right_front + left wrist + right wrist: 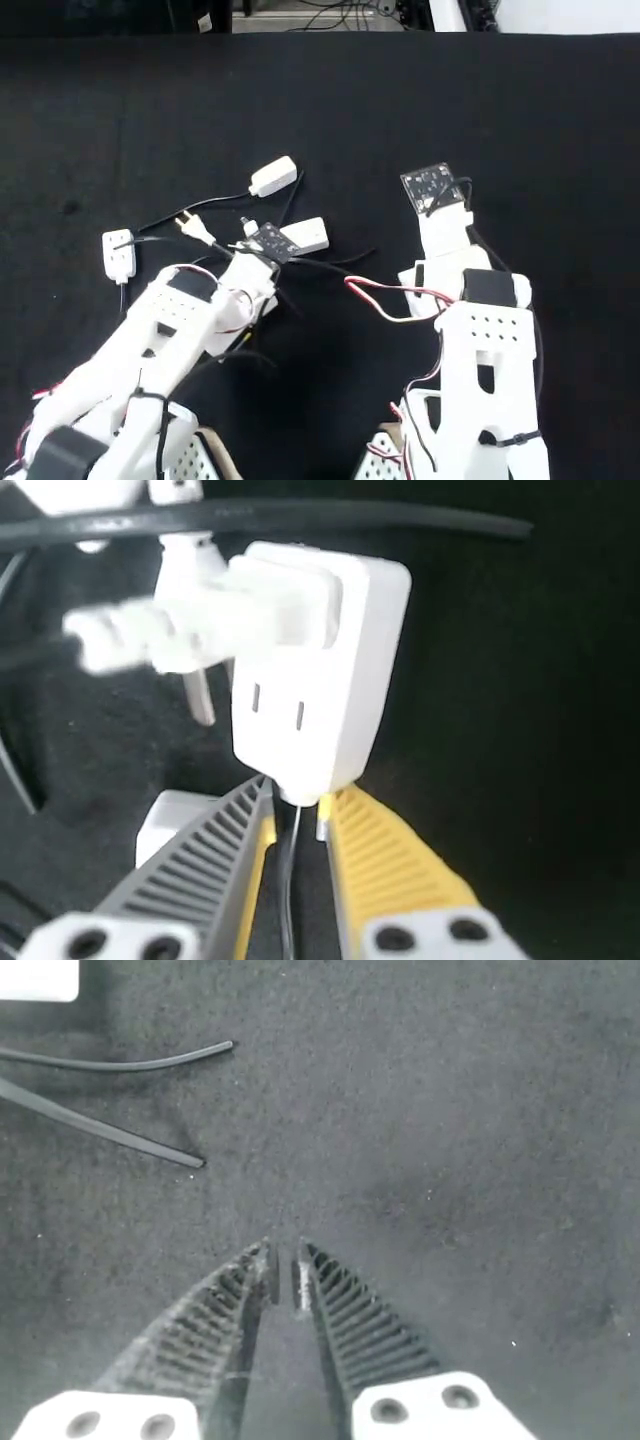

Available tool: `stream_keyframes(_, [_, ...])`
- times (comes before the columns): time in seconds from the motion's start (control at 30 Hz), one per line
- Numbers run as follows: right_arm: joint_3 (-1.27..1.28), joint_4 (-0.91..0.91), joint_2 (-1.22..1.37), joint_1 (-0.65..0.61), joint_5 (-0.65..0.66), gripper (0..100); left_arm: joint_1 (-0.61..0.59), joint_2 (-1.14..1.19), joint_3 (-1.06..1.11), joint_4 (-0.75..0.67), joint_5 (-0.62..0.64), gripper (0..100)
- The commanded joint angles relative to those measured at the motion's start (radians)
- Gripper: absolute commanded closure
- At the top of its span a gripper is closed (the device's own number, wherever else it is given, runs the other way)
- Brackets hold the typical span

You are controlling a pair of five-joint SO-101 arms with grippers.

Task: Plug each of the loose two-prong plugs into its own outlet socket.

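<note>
Light, stiff, slick outlet block (315, 670), best gripped across flat faces; limp cord (291, 880) pinched in left pincer (295, 805); right pincer (285, 1265) near-closed, empty.

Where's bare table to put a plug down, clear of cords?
Free: the wide cloth beyond and right of the right gripper, and the strip behind the far outlet block. Crowded: from the left gripper, pinching a cord, past the loose plug to the edge outlet block.

You've got four white outlet blocks: far outlet block (273, 176), left outlet block (118, 253), middle outlet block (310, 235), one at the left gripper. Among the white plugs: loose plug (196, 230), second plug (160, 640) at the middle one. Two arms: left arm (170, 320), right arm (480, 340).
</note>
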Motion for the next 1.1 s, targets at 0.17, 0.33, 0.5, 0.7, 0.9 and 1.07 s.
stream_keyframes(0.17, [-0.002,-0.018,-0.002,-0.009,0.009,96.7,-0.15,-0.491,-0.05,0.207,-0.069,97])
stream_keyframes(0.33, [-0.002,-0.018,-0.002,-0.011,0.009,96.7,-0.3,-0.795,-0.05,0.296,-0.11,97])
stream_keyframes(0.5, [-0.002,-0.018,-0.002,-0.012,0.009,96.7,-0.406,-0.902,-0.042,0.325,-0.18,97])
stream_keyframes(0.7, [-0.002,-0.018,-0.002,-0.012,0.009,96.7,-0.595,-0.902,-0.039,0.184,-0.164,97])
stream_keyframes(0.9, [-0.002,-0.018,-0.002,-0.011,0.009,96.7,-0.766,-0.901,0.064,-0.124,-0.071,97])
stream_keyframes(1.07, [-0.002,-0.018,-0.002,-0.012,0.009,96.7,-0.808,-0.901,0.199,-0.345,-0.058,97])
